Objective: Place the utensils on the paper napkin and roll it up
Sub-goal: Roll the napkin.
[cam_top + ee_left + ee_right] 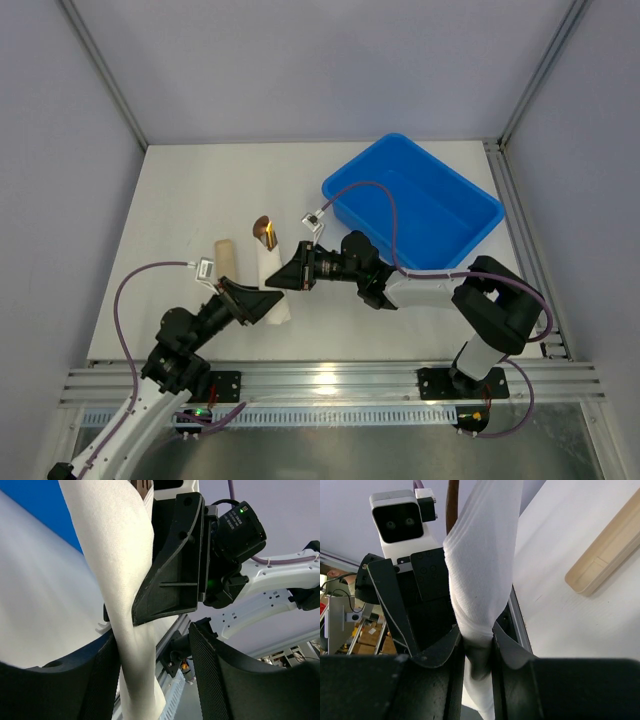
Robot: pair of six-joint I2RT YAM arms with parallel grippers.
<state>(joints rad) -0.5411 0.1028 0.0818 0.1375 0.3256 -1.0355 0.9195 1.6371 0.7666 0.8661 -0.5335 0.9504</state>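
Note:
The white paper napkin (272, 262) is rolled into a tube and held above the table. The gold-bronze spoon (265, 231) sticks its bowl out of the tube's far end. The fork's head shows there too. My right gripper (284, 278) is shut on the roll, pinching it near its middle (482, 570). A bronze handle (452, 502) shows beside the roll in the right wrist view. My left gripper (258, 303) is open around the roll's near end (115, 555). The roll rests against its left finger (97, 680), with a gap to the right finger (220, 680).
A tan beige cylinder (228, 262) lies just left of the roll and also shows in the right wrist view (605, 550). A blue bin (415, 205) stands at the back right. The table's metal front rail (320, 380) runs close behind both grippers.

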